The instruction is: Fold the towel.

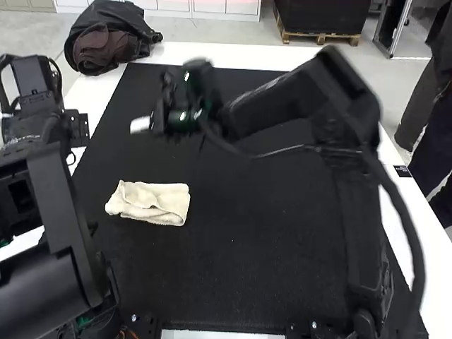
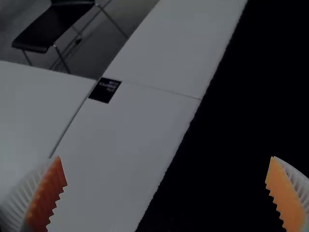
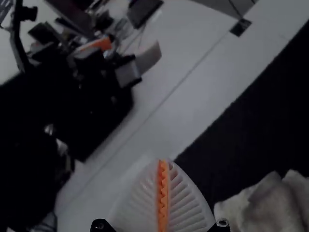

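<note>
Where the right claw (image 1: 140, 125) hangs above the mat (image 1: 282, 212), its orange pads (image 3: 163, 198) are pressed together. The towel (image 1: 152, 203) lies on the mat near that claw, closer to the arm bases, folded into a compact, roughly oblong bundle with a loose, creased layer on top. The left claw (image 1: 44, 123) is to the left of the towel, apart from it, its fingers spread wide. Between those fingers, the left wrist view shows the white surface (image 2: 140, 121) meeting the mat's edge.
</note>
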Motion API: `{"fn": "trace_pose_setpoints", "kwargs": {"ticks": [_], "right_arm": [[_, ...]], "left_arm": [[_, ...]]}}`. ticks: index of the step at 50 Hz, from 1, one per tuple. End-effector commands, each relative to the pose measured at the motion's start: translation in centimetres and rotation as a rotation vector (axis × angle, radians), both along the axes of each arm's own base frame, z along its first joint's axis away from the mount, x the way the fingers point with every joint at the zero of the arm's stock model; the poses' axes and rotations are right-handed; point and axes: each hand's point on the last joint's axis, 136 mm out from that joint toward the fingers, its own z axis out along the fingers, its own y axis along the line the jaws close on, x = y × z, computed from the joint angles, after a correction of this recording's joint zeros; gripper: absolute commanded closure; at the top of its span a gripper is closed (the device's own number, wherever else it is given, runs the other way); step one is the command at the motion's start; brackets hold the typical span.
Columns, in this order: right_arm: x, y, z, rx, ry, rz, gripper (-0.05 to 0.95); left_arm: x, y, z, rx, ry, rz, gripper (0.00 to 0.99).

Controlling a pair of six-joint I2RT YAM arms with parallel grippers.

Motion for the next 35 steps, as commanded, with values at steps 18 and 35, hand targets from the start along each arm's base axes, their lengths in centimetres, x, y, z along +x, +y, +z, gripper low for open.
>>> {"fn": "trace_pose_setpoints", "kwargs": {"ticks": [18, 35], "right_arm": [[7.2, -13.9, 16.2, 0.135, -0.167, -0.278, 0.92], [4.7, -27.5, 25.4, 0.25, -0.302, -0.511, 0.92]], "left_arm": [[4.5, -6.3, 9.5, -0.045, -0.23, -0.173, 0.026], [4.1, -10.4, 14.1, -0.061, -0.334, -0.272, 0.028]]}}
